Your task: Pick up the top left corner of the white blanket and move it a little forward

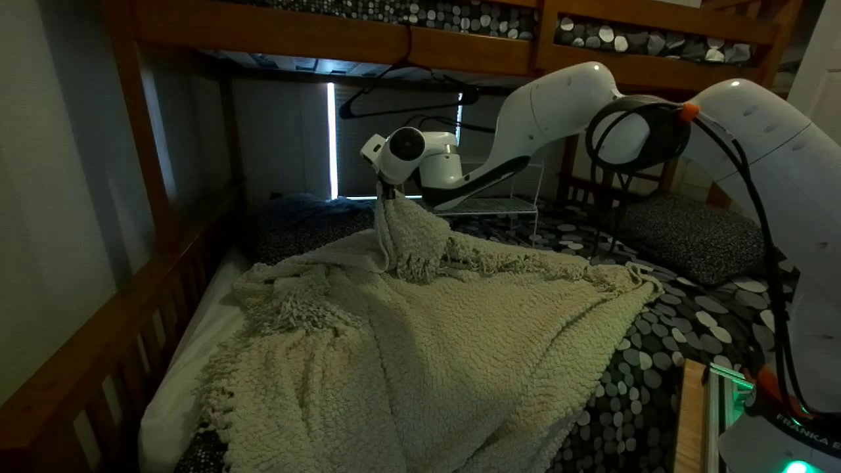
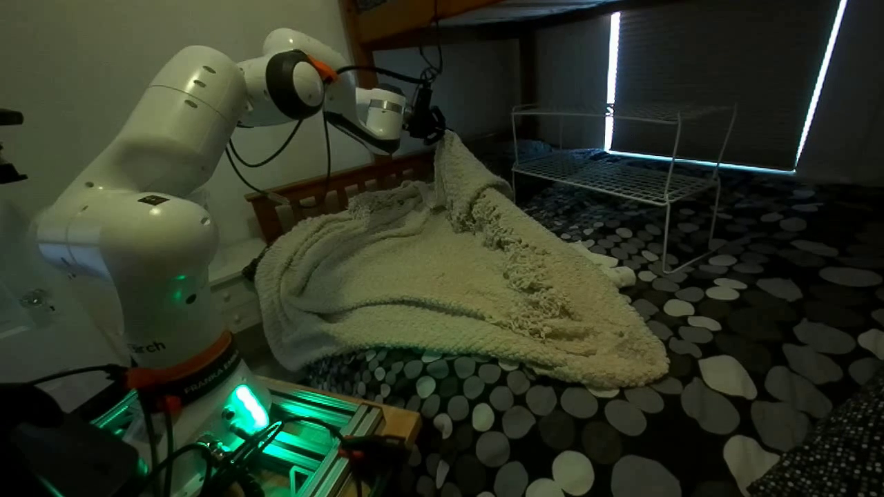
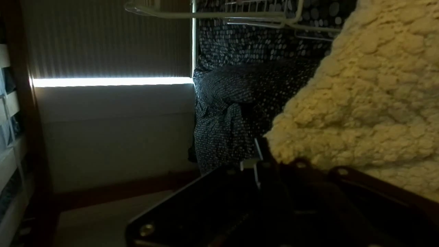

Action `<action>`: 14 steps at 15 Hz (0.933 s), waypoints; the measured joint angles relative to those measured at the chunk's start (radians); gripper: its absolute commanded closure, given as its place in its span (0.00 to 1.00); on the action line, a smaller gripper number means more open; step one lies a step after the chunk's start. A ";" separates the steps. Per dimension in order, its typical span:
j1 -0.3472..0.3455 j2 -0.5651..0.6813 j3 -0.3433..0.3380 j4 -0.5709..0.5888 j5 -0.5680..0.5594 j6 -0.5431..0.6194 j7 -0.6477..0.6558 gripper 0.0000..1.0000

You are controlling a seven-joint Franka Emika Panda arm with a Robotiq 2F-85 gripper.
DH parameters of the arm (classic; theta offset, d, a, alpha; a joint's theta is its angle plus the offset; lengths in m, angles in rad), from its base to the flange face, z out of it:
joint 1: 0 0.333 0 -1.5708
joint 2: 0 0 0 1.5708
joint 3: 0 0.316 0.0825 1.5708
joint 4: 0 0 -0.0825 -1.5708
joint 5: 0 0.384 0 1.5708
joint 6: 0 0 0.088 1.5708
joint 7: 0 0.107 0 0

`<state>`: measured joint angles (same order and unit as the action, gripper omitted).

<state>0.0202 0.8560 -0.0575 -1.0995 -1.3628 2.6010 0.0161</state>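
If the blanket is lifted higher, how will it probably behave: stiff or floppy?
Probably floppy: the blanket drapes in folds below the end effector. It will likely drag, since much of it lies spread on the bed. Its bumpy surface suggests it is hardly slippery.

Blanket (image 2: pixel 428 273) on bedding (image 2: pixel 621 442), beneath claw (image 2: pixel 440 129)

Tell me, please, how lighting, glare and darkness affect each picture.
In both exterior views, dim light with bright strips around the dark, ribbed window blind; in an exterior view, a glowing green lamp tinting the silvery metal rails; in the wrist view, the black jointed gripper mostly lost in darkness, its parts hard to separate, while the cream knitted blanket looks yellowish.
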 measured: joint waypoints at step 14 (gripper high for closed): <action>-0.024 0.142 -0.044 0.204 0.015 0.062 -0.004 0.99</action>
<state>-0.0036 0.9979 -0.1018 -0.8955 -1.3477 2.6635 0.0117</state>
